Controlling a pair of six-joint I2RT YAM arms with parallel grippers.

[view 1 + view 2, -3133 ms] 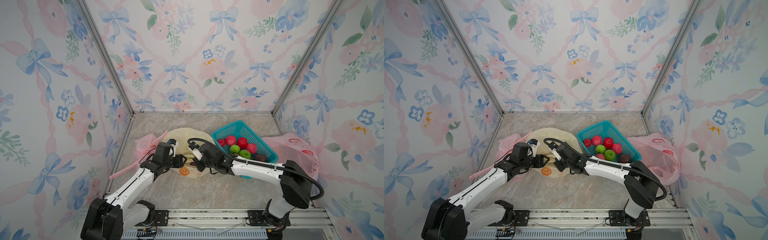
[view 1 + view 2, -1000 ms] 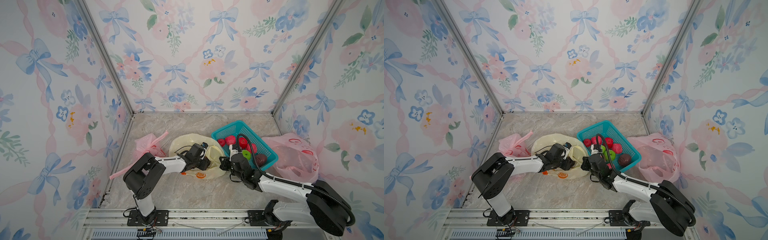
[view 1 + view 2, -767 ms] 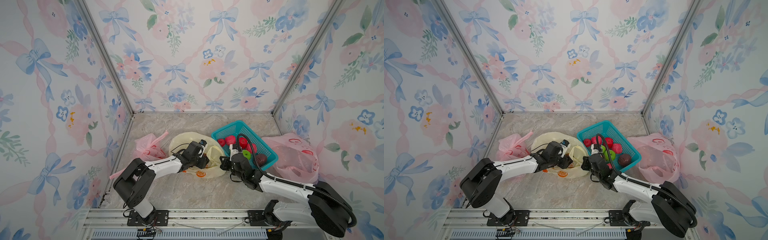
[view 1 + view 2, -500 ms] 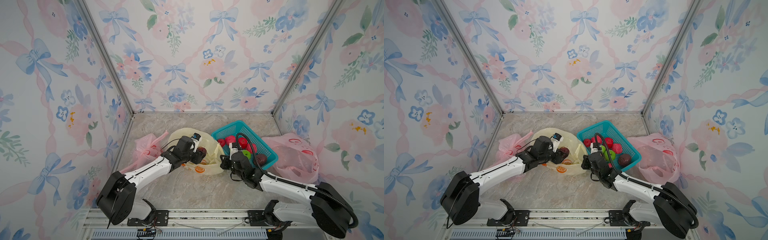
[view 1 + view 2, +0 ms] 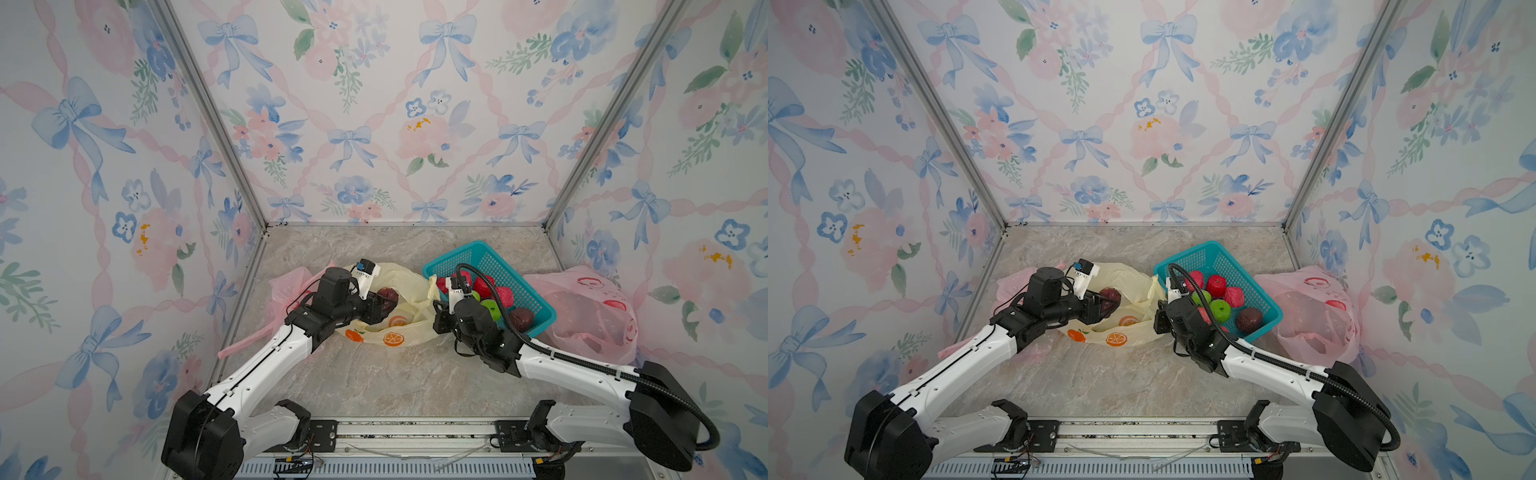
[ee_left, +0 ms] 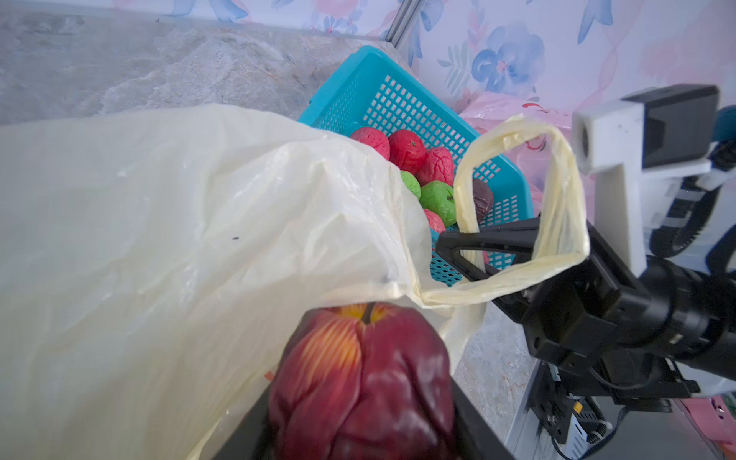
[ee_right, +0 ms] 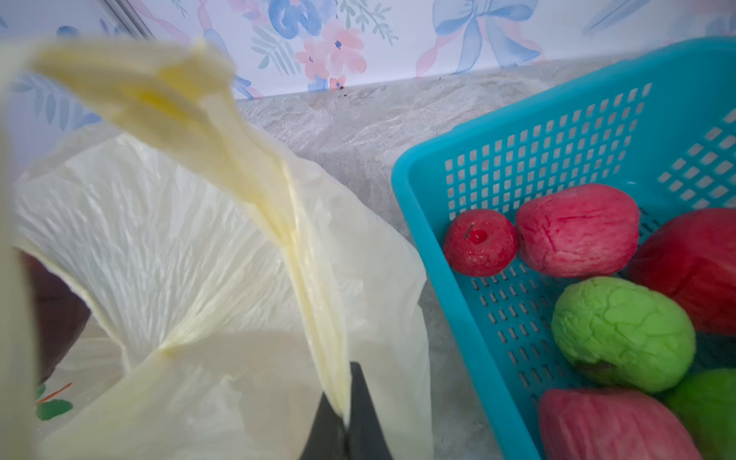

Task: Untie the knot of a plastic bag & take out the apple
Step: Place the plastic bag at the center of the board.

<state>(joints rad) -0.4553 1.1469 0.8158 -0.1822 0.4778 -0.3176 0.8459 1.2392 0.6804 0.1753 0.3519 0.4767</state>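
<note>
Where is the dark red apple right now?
In both top views the dark red apple sits gripped in the left hand, at the mouth of the open yellow bag, with the teal basket to its right.

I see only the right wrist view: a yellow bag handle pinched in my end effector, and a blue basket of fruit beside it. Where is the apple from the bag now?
Observer: The left end effector is closed on the dark red apple, at the open mouth of the yellow bag.
Operator: Is plastic covering it?
Observer: In the left wrist view its skin is bare; the bag's rim lies just by its stem.
Operator: Are other bags on the table?
Observer: Yes. A pink bag lies beside the left arm, and a second pink bag lies on the side of the basket away from the yellow bag.
</note>
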